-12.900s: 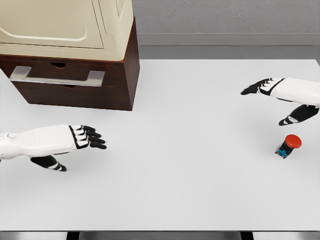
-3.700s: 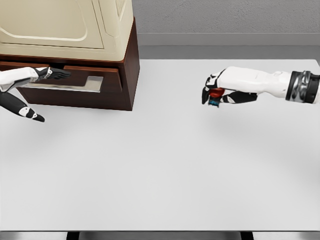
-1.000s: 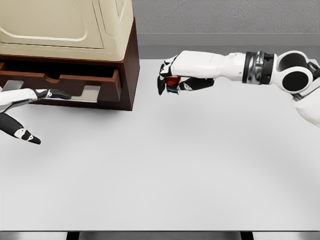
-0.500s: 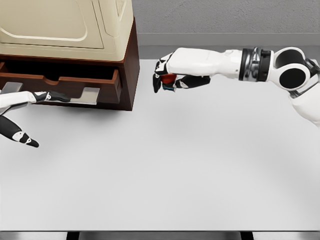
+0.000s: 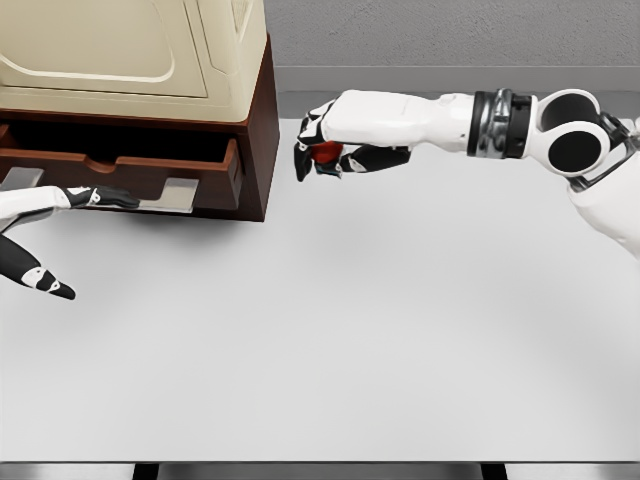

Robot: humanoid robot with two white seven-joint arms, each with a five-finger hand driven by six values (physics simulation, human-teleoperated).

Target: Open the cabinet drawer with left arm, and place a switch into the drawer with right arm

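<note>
The cabinet (image 5: 255, 130), dark brown with a cream-coloured unit (image 5: 130, 50) sitting on top, is being shown at the upper left of the white table (image 5: 330, 330). Its upper drawer (image 5: 130, 165) is being held pulled out, a dark gap being left open above its front panel. The silver handle (image 5: 165, 195) on that panel is being touched by the black fingertips (image 5: 118, 199) of the left hand (image 5: 45, 215), which is being extended flat from the left edge, the thumb being held well below and apart; a firm grasp on the handle cannot be told. The switch (image 5: 326, 153), seen only as a patch of red, is being clasped in the curled fingers of the right hand (image 5: 325, 140), which is being carried above the table just to the right of the cabinet's side wall and apart from it. The right arm is being stretched in from the right edge, nearly level.
</note>
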